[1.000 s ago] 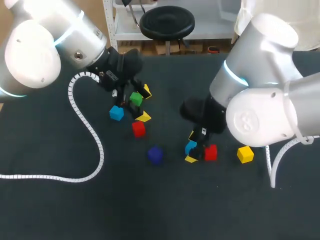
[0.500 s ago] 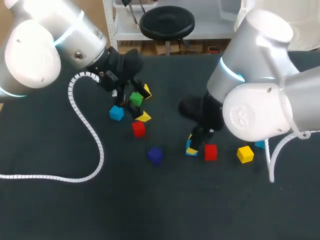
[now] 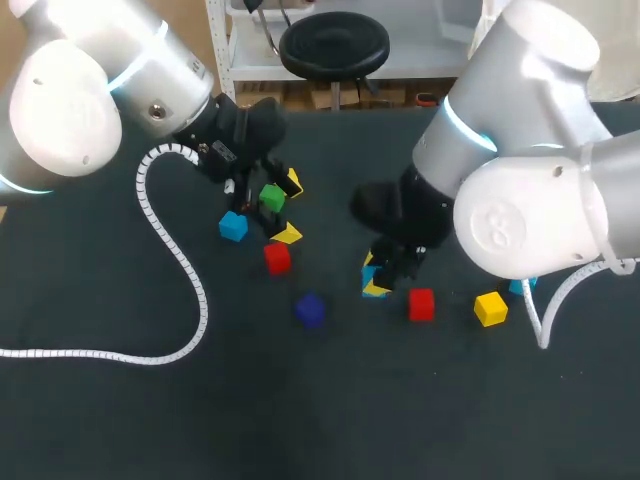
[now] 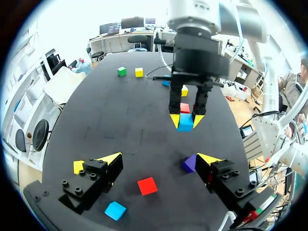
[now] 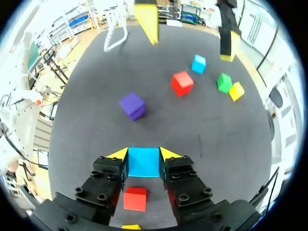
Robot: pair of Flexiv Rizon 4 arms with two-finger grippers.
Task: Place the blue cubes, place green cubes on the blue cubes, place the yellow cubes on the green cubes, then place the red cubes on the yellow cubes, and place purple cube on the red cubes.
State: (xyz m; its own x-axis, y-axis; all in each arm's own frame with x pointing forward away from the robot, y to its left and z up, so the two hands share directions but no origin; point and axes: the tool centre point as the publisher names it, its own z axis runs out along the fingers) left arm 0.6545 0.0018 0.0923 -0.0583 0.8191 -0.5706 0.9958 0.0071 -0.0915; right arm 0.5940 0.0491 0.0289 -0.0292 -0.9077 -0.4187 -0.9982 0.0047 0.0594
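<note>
My right gripper [image 3: 377, 278] is shut on a light-blue cube [image 5: 143, 161], held low over the mat between both yellow tips; the left wrist view shows the same grip [image 4: 186, 121]. A red cube [image 3: 421, 304] and a yellow cube [image 3: 490, 308] lie just right of it. My left gripper [image 3: 290, 208] hangs open above a green cube [image 3: 271, 197], holding nothing. Around it lie a second blue cube [image 3: 233, 226], a red cube [image 3: 277, 257] and a purple cube [image 3: 310, 309]. A yellow cube [image 5: 236, 91] sits beside the green one [image 5: 224, 82].
A white coiled cable [image 3: 180, 270] trails over the mat's left side. Another blue piece [image 3: 520, 287] shows behind my right arm's cable. A further green cube [image 4: 121, 71] and yellow cube [image 4: 139, 72] lie at the far end of the mat.
My right gripper closed on the blue cube beside the red one and carried it a short way left. The left arm and the other cubes stayed put.
</note>
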